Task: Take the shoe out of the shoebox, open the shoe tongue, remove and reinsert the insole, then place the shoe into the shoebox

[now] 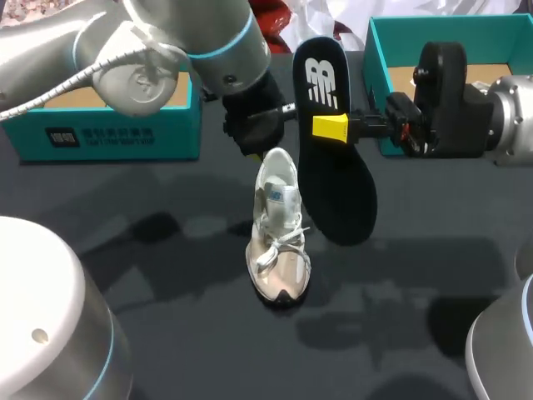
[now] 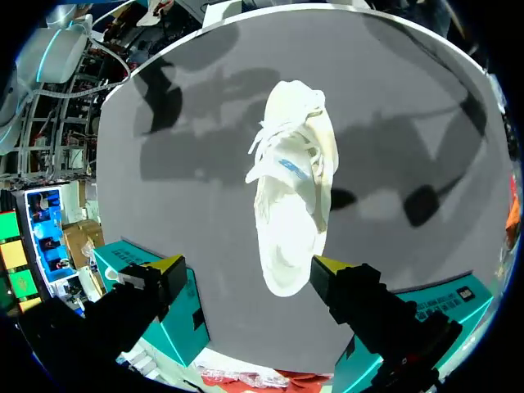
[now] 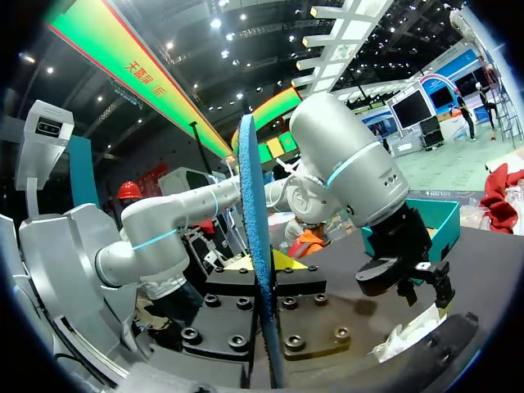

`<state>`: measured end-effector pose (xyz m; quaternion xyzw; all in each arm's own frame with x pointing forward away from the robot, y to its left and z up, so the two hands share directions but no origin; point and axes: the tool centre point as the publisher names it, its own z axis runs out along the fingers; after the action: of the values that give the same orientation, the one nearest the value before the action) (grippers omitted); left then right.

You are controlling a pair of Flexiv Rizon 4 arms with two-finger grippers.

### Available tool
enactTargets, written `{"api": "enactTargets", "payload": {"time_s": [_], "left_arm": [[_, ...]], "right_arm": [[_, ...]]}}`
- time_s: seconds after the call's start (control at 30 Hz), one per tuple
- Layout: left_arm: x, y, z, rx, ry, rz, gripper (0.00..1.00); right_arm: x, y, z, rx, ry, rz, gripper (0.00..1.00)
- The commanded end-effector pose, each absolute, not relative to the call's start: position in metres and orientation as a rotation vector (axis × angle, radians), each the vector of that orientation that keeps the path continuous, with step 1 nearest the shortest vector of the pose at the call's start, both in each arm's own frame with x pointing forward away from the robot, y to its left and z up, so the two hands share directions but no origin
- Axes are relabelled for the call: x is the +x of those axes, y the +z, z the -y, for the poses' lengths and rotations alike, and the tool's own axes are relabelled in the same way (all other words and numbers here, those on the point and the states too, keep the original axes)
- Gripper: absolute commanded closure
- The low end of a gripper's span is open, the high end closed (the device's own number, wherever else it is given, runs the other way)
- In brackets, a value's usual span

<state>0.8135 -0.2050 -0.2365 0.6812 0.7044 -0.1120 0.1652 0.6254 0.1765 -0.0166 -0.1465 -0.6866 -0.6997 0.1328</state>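
Observation:
A white and beige sneaker (image 1: 279, 242) stands upright on the black table, toe toward the front edge. In the left wrist view the sneaker (image 2: 291, 188) lies below my left gripper (image 2: 246, 266), whose yellow-tipped fingers stand wide open on either side of the heel without touching it. In the head view my left gripper (image 1: 260, 142) hangs just behind the heel. My right gripper (image 1: 333, 127) is shut on the black insole (image 1: 337, 175), held up on edge to the right of the sneaker. The right wrist view shows the insole (image 3: 255, 246) edge-on between the pads of my right gripper (image 3: 264, 264).
A teal shoebox (image 1: 108, 125) sits at the back left, under my left arm. A second teal box (image 1: 379, 58) is at the back right, behind my right gripper. Red cloth and white paper lie at the back edge.

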Motion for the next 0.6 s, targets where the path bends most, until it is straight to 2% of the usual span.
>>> {"api": "enactTargets", "payload": {"time_s": [0.03,0.3,0.6], "left_arm": [[0.816,-0.233,0.181,1.842,-0.536,-1.883,0.0],[0.816,-0.233,0.181,1.842,-0.536,-1.883,0.0],[0.834,-0.216,0.179,1.59,-0.773,-1.658,0.0]], "right_arm": [[0.625,-0.018,-0.179,-0.426,-2.032,1.99,1.0],[0.625,-0.018,-0.179,-0.426,-2.032,1.99,1.0],[0.625,-0.018,-0.179,-0.426,-2.032,1.99,1.0]]}}
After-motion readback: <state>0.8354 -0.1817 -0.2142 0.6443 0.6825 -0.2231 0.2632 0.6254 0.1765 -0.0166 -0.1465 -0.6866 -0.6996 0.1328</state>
